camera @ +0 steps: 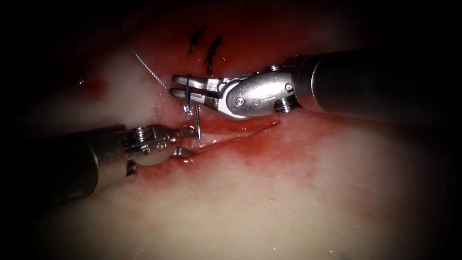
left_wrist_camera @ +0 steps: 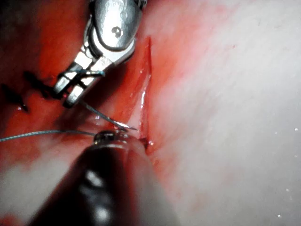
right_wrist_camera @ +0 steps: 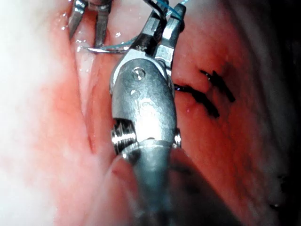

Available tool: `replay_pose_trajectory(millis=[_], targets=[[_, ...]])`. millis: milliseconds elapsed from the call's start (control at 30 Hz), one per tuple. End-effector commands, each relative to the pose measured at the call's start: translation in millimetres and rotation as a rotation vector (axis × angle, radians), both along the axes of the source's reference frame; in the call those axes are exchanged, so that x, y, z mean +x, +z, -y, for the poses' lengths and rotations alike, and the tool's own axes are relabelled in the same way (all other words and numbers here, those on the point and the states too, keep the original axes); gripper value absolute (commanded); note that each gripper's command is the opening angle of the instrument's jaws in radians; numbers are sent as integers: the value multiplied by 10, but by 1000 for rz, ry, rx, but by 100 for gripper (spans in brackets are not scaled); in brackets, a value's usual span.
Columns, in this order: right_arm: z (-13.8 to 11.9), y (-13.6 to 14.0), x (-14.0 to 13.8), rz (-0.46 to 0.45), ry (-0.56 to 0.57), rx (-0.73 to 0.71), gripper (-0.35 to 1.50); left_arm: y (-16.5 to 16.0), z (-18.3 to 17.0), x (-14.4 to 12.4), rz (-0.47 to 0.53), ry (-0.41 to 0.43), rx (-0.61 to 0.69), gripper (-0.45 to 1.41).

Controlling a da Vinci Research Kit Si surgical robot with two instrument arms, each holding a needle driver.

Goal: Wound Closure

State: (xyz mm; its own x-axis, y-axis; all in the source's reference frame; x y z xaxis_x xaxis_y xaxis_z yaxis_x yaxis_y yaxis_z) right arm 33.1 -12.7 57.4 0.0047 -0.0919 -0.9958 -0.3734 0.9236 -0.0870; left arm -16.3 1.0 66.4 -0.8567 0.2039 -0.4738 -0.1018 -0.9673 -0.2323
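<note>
Endoscope view: pale tissue stained with red fluid, a slanted cut near the middle.
Right pincer: enters from the right, above the cut, jaws closed on the needle near its thread end.
Needle: thin and curved, hanging from the right pincer down to the cut, point at the cut's left end; entry into the tissue cannot be told.
Needle, left wrist view: bare between the right pincer and the cut, point at the cut's edge.
Left pincer: comes in from the left, jaws parted narrowly at the cut's left end, just beside the needle point, holding nothing visible.
Thread: thin line running up and left from the right pincer across the tissue.
Thread, left wrist view: grey strand across the tissue.
Finished stitches: two dark stitches above the right pincer, apart from the open cut.
Right wrist view: right pincer clamped on the needle, blue thread at the jaw tips, left pincer just beyond with jaws slightly apart, dark stitches beside the shaft.
</note>
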Motion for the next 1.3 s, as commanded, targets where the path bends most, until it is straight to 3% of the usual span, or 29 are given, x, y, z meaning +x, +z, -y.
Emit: replay_pose_trajectory(millis=[33,500,667,967,1133,1300], targets=[[4,10,6,-3,-1,-9,-35,4,-2,-5,10,-5,-2,61],[15,16,9,-2,-14,-5,-35,-7,0,-4,34,-43,-3,56],[16,17,7,-1,-16,-4,-35,-26,8,1,68,-73,-2,58],[14,18,7,7,7,55,-35,-63,58,-10,100,-146,-24,26],[18,19,9,7,30,107,-35,-67,79,-26,129,-142,-22,22],[24,15,13,5,39,115,-35,-66,78,-32,134,-148,-33,21]])
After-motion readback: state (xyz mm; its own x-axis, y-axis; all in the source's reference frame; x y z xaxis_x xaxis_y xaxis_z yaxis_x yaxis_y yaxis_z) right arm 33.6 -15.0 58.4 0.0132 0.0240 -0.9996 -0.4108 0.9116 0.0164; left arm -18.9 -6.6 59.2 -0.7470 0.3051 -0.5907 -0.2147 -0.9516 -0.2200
